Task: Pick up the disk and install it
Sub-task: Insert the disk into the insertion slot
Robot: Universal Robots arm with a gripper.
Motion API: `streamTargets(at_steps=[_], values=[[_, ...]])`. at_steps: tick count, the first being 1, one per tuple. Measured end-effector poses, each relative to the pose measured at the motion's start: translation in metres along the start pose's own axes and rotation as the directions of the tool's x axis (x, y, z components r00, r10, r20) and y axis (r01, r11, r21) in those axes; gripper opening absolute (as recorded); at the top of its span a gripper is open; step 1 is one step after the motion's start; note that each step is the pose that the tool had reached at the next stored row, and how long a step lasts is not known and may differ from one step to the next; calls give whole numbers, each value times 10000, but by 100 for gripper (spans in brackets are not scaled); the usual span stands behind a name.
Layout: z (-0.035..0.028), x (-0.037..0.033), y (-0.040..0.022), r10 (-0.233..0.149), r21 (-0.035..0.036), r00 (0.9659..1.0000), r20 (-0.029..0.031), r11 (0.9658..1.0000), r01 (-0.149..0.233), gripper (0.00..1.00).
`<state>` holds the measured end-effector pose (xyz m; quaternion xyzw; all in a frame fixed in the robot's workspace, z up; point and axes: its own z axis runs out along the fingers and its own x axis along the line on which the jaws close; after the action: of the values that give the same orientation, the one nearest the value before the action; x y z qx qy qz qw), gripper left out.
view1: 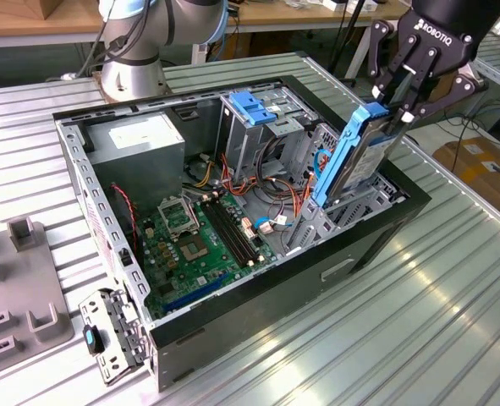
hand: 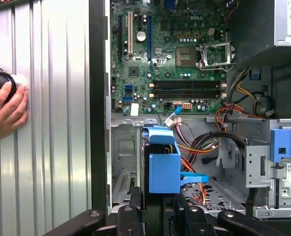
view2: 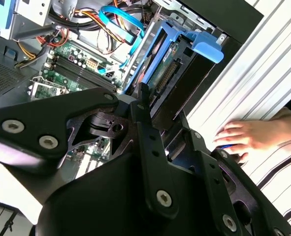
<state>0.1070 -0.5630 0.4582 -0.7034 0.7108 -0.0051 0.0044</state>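
The disk point(view1: 355, 156), a grey drive in light-blue carrier rails, stands steeply tilted at the exterior view's right end of the open computer case point(view1: 258, 313). Its lower end is down in the drive bay and its upper end sticks out above the case rim. My gripper point(view1: 395, 112) is shut on that upper end, coming from above right. In the second wrist view the disk point(view2: 167, 66) runs away from the black fingers point(view2: 144, 115), its connector edge showing. In the first wrist view the blue carrier point(hand: 163, 162) sits between the fingertips point(hand: 130, 209).
Inside the case lie the green motherboard point(view1: 199, 245), a grey power-supply box point(view1: 140, 139), coloured cables point(view1: 279, 207) and a second blue-handled drive cage point(view1: 254, 106). A person's hand point(view2: 248, 135) rests on the ribbed table beside the case. A grey fixture point(view1: 21, 288) stands at the exterior view's left.
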Motion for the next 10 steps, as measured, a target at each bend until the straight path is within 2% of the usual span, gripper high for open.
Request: streamTargets(at_steps=[4,10], values=[[42,0,0,0,0,10000,0,10000,0,35],[64,0,1,0,0,10000,0,10000,0,35]])
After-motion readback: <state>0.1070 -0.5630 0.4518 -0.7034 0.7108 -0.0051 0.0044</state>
